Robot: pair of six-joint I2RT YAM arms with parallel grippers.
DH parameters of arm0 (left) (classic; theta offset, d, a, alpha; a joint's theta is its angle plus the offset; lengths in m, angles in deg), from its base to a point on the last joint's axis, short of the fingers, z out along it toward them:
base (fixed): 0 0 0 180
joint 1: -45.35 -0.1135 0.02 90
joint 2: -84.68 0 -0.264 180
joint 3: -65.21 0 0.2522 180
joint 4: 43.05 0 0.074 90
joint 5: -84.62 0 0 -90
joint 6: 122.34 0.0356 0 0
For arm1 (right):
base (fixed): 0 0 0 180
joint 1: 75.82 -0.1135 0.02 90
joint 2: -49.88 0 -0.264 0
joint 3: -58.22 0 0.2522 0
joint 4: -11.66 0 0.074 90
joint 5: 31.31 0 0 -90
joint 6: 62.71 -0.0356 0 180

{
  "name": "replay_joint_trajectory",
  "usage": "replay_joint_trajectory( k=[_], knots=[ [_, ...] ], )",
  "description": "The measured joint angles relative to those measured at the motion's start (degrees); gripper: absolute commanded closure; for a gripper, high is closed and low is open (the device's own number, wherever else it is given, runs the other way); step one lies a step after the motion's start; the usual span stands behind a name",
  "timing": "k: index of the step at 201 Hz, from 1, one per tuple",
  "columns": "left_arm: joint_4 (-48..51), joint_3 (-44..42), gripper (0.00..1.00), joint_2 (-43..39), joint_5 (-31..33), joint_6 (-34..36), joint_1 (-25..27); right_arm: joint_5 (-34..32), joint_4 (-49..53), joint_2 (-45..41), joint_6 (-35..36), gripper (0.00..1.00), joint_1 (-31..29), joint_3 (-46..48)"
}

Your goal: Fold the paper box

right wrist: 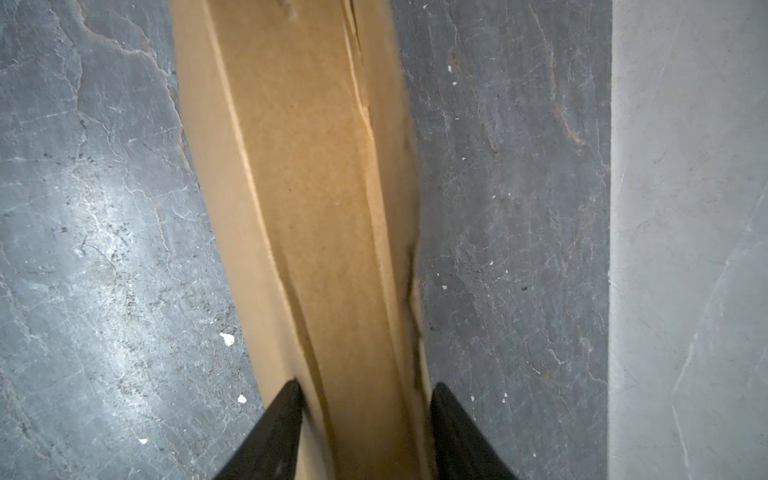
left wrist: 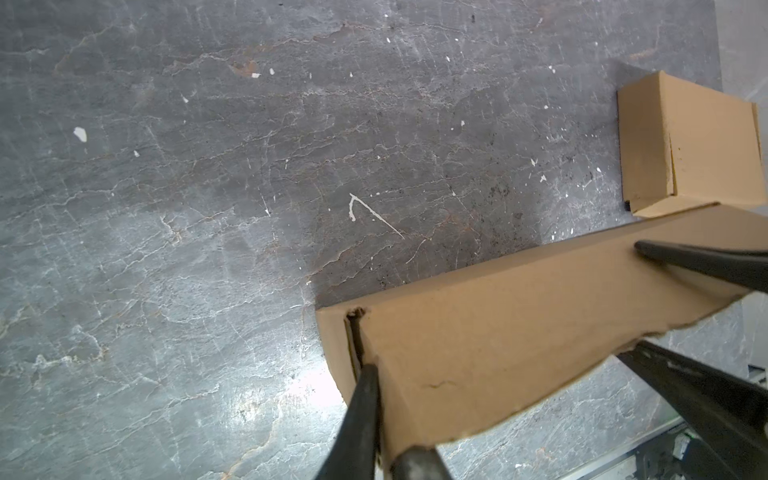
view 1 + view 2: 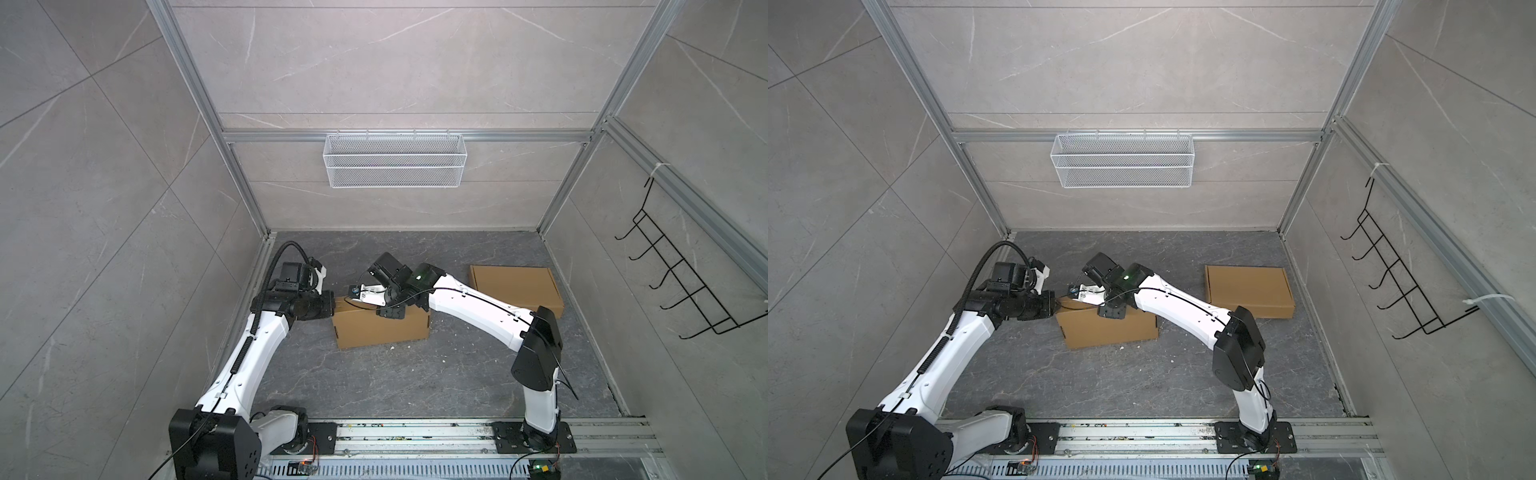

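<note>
Getting pinched at its left corner by nearly-closed left gripper (image 2: 390, 409), paper box (image 3: 382, 332), top edge straddled by half-closed right gripper (image 1: 365, 385), actual grip there can't be told

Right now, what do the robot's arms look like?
Both arms have white shells with black joints and thin black cables along them. The left arm also carries a ribbed black hose; the right arm shows a green light. The left end effector and right end effector have black tapered fingers.
</note>
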Motion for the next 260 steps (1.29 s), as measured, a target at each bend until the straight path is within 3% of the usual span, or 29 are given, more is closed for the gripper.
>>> replay_joint_trajectory(
  k=[84, 152, 199, 260],
  knots=[
    [5.27, 0.22, 0.62, -3.50, -3.43, 0.13, 0.11, -0.68, -1.14, -0.31, -0.13, 0.51, -0.11, 0.90],
    [8.74, 4.02, 0.57, -5.09, -5.03, 1.29, 0.11, -1.31, -2.05, -0.33, -0.42, 0.51, -0.09, 1.16],
    [8.35, 6.05, 0.53, -5.09, -7.52, -0.02, -3.21, -1.33, -2.05, -0.33, -0.44, 0.52, -0.11, 1.16],
    [1.33, 4.76, 0.24, -1.99, -10.49, -6.60, -4.92, -1.75, -2.80, -0.57, -1.53, 0.53, -0.11, 1.81]
  ],
)
